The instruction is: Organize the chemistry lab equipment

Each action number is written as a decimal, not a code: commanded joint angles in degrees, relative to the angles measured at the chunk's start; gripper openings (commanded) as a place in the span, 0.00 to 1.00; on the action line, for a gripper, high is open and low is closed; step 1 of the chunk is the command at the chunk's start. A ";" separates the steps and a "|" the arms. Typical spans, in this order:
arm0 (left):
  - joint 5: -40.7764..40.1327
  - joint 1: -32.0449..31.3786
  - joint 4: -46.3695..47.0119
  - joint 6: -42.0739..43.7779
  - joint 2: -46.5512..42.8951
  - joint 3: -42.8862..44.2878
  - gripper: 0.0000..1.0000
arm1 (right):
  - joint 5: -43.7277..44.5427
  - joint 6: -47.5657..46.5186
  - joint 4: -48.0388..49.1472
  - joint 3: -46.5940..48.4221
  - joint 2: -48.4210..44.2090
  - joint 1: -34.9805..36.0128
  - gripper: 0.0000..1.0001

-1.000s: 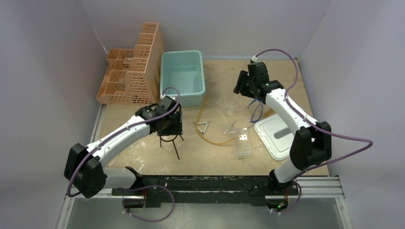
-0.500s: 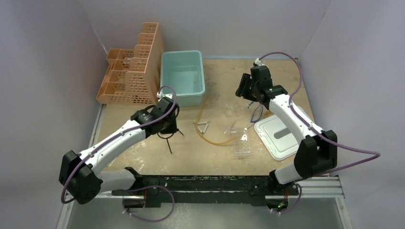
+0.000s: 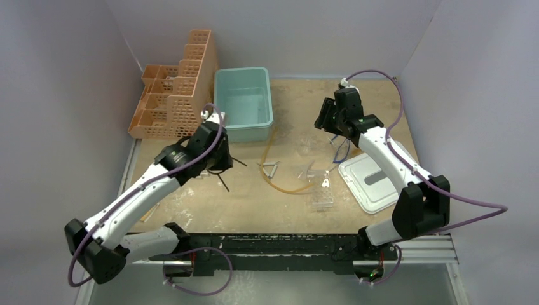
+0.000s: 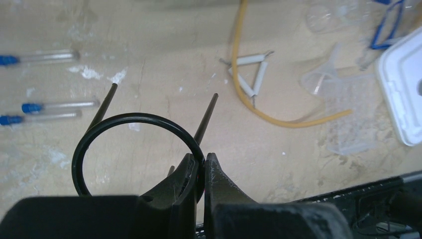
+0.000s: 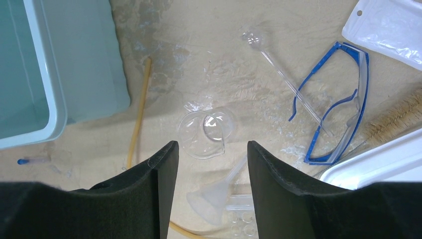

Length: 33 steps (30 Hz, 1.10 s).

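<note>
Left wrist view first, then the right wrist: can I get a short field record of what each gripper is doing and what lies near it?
left gripper: shut on the black wire ring, pinching its rim
ring legs: two show clearly, pointing away from the camera
left of ring: three blue-capped tubes, lying flat
beyond ring: wire triangle, seemingly against the amber hose
right gripper: open, holding nothing, above a clear glass dish
right of dish: blue-framed goggles, untouched
</note>
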 commanded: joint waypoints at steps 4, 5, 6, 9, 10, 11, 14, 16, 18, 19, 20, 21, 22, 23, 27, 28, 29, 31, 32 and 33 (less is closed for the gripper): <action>4.42 -0.30 4.85 15.39 -7.12 11.24 0.00 | 2.39 -0.68 2.23 2.72 -1.11 0.35 0.55; 4.59 -0.30 4.85 16.89 -6.14 13.67 0.00 | 2.43 -0.70 2.33 2.91 -1.03 0.37 0.55; 4.55 -0.23 5.01 18.13 -4.83 16.31 0.00 | 2.52 -0.78 2.54 2.99 -1.02 0.38 0.55; 4.03 -0.22 7.97 20.25 0.07 23.85 0.00 | 1.17 -0.84 2.68 3.36 -0.45 0.39 0.55; 3.92 -0.25 8.98 20.69 2.39 26.96 0.00 | 0.70 -1.19 2.63 3.59 -0.18 0.40 0.55; 3.98 -0.26 9.98 21.38 4.66 29.03 0.00 | 0.73 -1.64 2.61 3.97 0.23 0.35 0.55; -0.78 -0.09 11.93 22.55 12.27 34.34 0.00 | 1.27 -3.89 1.91 6.25 2.15 0.35 0.55; -6.29 0.60 11.76 22.47 18.23 38.22 0.00 | 2.45 -5.54 1.57 7.50 2.95 0.35 0.55; -9.23 2.85 10.69 21.26 24.18 42.71 0.00 | 4.26 -7.25 2.08 8.10 3.26 0.35 0.56; -10.74 4.32 9.62 20.18 26.91 44.87 0.00 | 5.25 -8.16 2.46 8.17 3.36 0.35 0.56; -11.08 5.81 9.19 19.74 29.64 46.90 0.00 | 6.04 -9.10 2.78 8.42 3.52 0.33 0.56; -11.62 7.11 8.78 18.79 32.04 48.66 0.00 | 6.71 -10.02 3.00 8.65 3.74 0.19 0.56; -11.60 8.22 8.84 18.54 34.05 49.90 0.00 | 7.17 -10.97 3.11 9.17 3.95 0.20 0.57; -10.82 8.97 9.16 18.75 36.16 50.99 0.00 | 7.58 -12.14 3.24 9.40 4.18 0.25 0.57; -10.38 9.96 8.36 18.83 44.26 56.10 0.00 | 8.95 -13.67 3.66 9.65 4.99 0.26 0.57; -10.41 10.10 8.49 18.77 45.75 57.15 0.00 | 9.09 -13.83 3.71 9.65 5.26 0.24 0.57; -10.43 10.27 8.73 18.75 47.01 57.83 0.00 | 9.23 -14.05 3.79 9.61 5.41 0.26 0.57; -10.99 10.50 9.15 19.10 49.71 59.04 0.00 | 9.58 -14.39 4.12 9.33 5.69 0.26 0.57; -11.49 10.55 9.43 19.48 51.02 59.55 0.00 | 10.24 -14.81 4.69 8.77 5.74 0.24 0.57; -12.09 10.68 9.58 19.83 52.40 60.11 0.00 | 11.01 -15.37 5.32 8.08 5.67 0.25 0.56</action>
